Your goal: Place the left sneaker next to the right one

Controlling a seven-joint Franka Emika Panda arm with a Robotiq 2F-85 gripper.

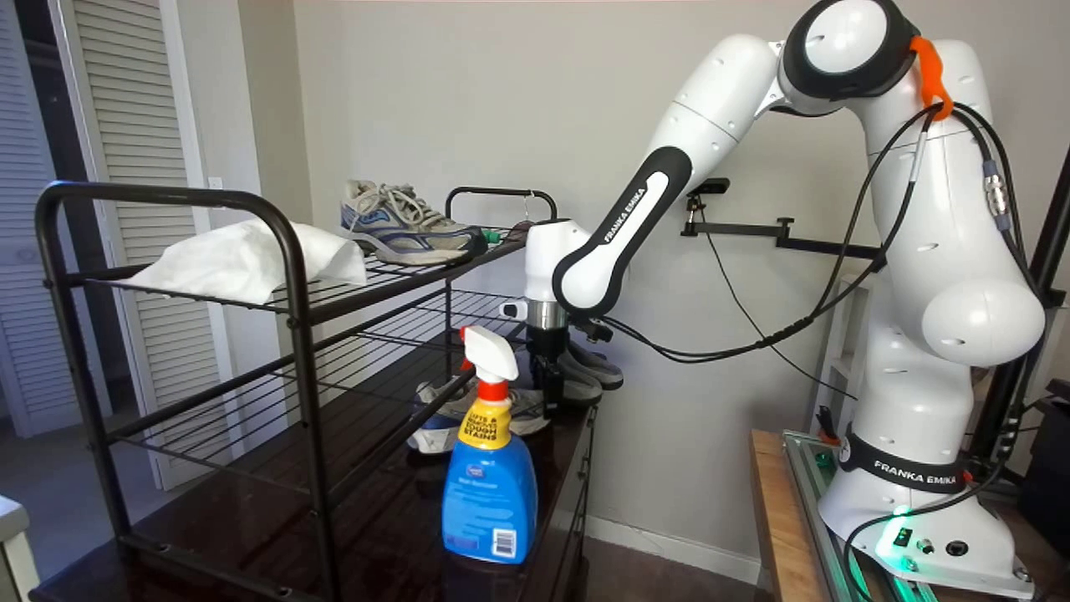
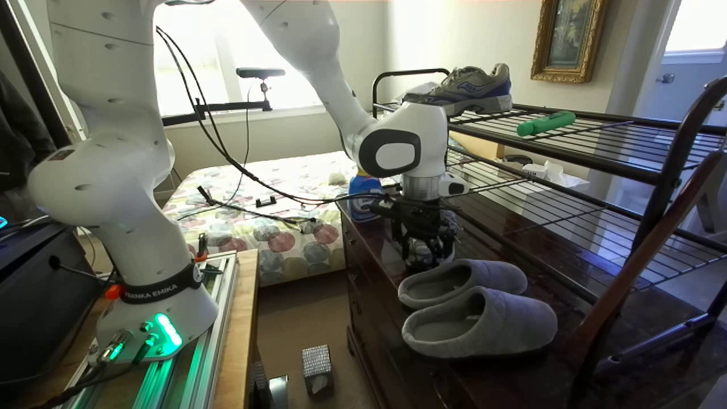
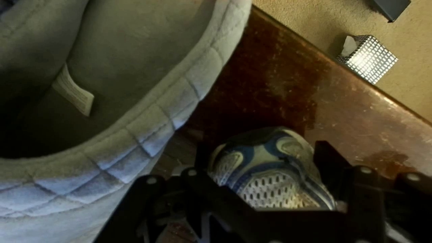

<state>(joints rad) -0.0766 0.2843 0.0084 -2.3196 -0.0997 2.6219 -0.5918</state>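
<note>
The claw [image 3: 263, 148] is at the toe of the low sneaker [image 3: 270, 184]

The claw points down, with a finger on each side of the toe. The fingers stand apart with the toe between them, but I cannot tell if they pinch it.

The low sneaker sits on the dresser [image 3: 276, 74], close to the front edge and just beside the slippers [image 2: 488, 321]. Its toe points to that edge, and its heel seems to be back under the rack [image 1: 159, 195]. That is likely why the toe is the part to grab. The slippers are so near that one finger has just a thin space.

The high sneaker [image 1: 414, 227] is on the top shelf [image 2: 568, 154], with its toe at the front edge. I guess it is the right one, so the low one should go up there, next to it. The heel could bump the rack, so it may help to slide it forward before lifting.
</note>
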